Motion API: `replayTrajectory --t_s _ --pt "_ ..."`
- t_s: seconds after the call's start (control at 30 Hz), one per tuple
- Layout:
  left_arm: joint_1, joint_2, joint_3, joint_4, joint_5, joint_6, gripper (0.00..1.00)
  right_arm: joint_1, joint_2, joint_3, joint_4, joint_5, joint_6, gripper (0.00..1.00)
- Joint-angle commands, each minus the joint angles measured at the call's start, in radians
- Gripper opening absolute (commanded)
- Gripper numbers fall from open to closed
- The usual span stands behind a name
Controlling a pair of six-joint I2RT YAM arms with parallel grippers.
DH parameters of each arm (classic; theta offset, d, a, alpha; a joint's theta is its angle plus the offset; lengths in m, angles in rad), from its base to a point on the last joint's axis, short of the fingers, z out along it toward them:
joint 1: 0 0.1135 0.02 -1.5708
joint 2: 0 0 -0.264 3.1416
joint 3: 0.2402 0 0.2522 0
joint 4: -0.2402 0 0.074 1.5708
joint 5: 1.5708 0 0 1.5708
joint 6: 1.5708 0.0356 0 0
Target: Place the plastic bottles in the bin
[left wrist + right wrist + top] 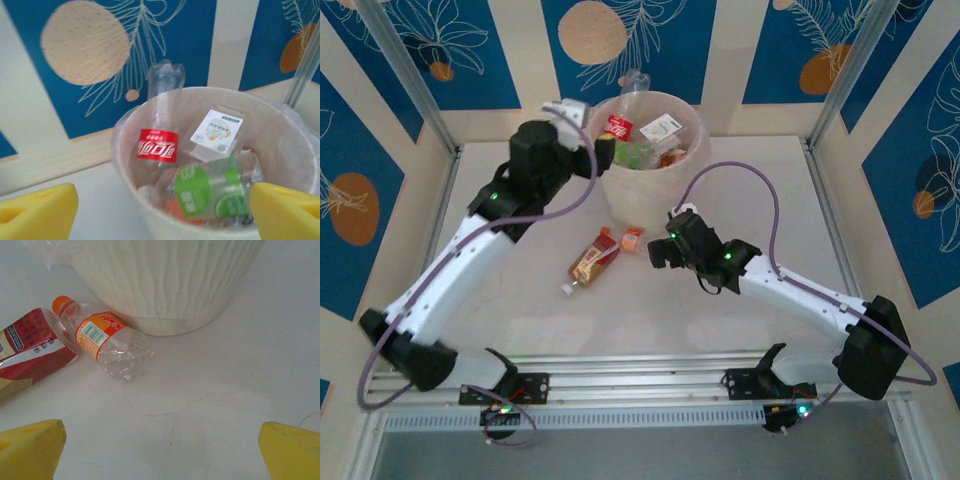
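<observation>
A: Bottles (592,260) on the table (650,325)?
B: Two. Right gripper (161,440), jaws wide and empty, hangs low before the orange-capped bottle (107,342) just beside the bin (165,280); straddle its label squarely, then close.
A: Left gripper (162,202)?
B: Spread wide, empty, above the bin's bottles.

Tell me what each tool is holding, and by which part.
Nothing is held. The left tool hangs open by the bin, clear of the bottles in it. The right tool is open over the table, short of the orange-capped bottle.
</observation>
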Motion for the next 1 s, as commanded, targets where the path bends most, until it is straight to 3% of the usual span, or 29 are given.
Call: replayTrajectory --t_s 0.0,0.17,0.27,0.57,0.97 --pt "0.0 -0.072 -0.169 -0.046 -0.081 -0.009 0.9 0.008 -0.013 0.03 0.007 0.012 0.015 0.99" --pt "0.001 -0.218 -0.411 -0.082 -0.02 -0.007 0.96 0.006 -0.04 0.04 -0.05 0.048 0.061 0.99" --pt "0.001 -0.228 -0.489 -0.112 0.02 -0.018 0.99 0.004 -0.056 0.053 -0.099 0.081 0.105 0.99" --pt "0.001 -0.107 -0.546 -0.228 0.096 -0.023 1.0 0.006 -0.14 0.059 -0.189 0.126 0.159 0.99" --pt "0.003 0.133 -0.586 -0.101 0.084 -0.055 0.99 0.009 -0.169 0.059 -0.224 0.145 0.172 0.99"
